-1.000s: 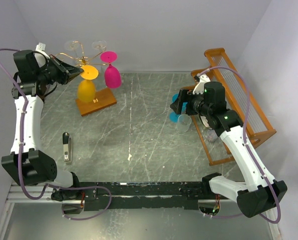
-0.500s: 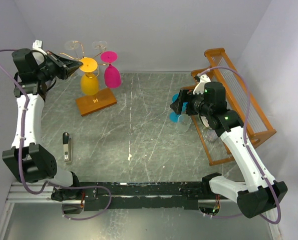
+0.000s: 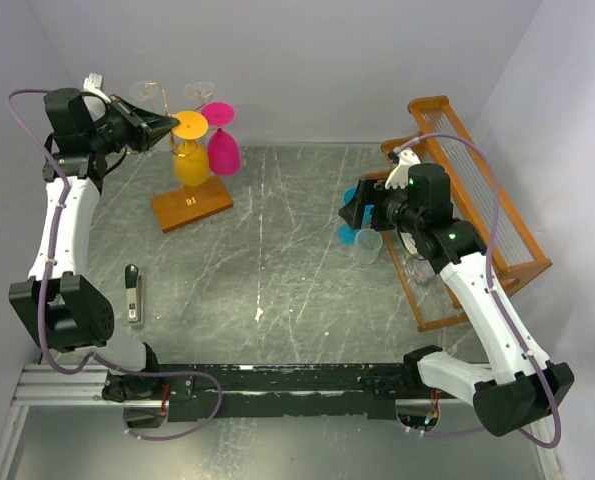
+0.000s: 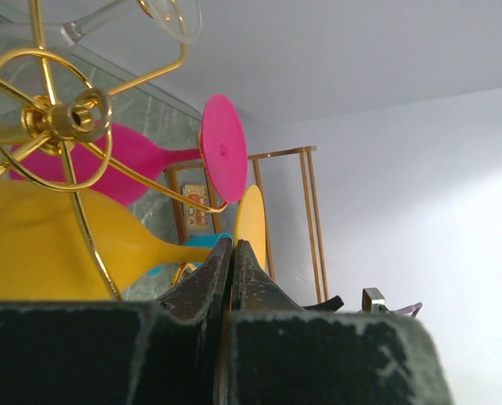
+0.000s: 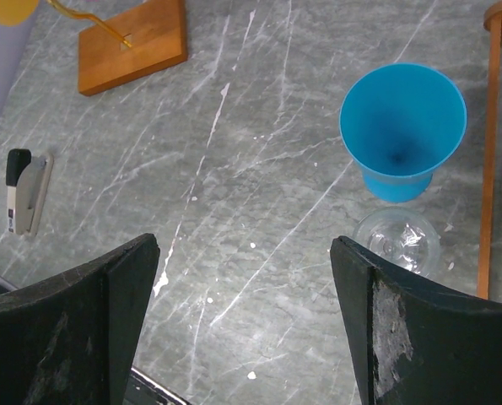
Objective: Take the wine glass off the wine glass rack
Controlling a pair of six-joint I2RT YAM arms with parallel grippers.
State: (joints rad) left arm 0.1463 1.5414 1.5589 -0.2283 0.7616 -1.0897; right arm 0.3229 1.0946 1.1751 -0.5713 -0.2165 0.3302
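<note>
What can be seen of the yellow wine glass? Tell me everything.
The yellow wine glass is opaque and plastic-looking, with a rounded bowl, thin stem and flat round foot. It is foot up and tilted above the wooden base of the wine glass rack, beside the pink glass. The left gripper is shut on its stem just under the foot. Whether the gold wire bears it cannot be told.

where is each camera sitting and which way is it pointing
top external: above and behind the arms, looking down on the table; both arms show, left gripper at the yellow wine glass, right gripper near the blue cup.
left wrist: on the left arm, facing sideways past its shut fingers at the wine glass rack.
right wrist: on the right arm, facing down at the table between its open fingers.
shared: top external and right wrist both show the stapler.
</note>
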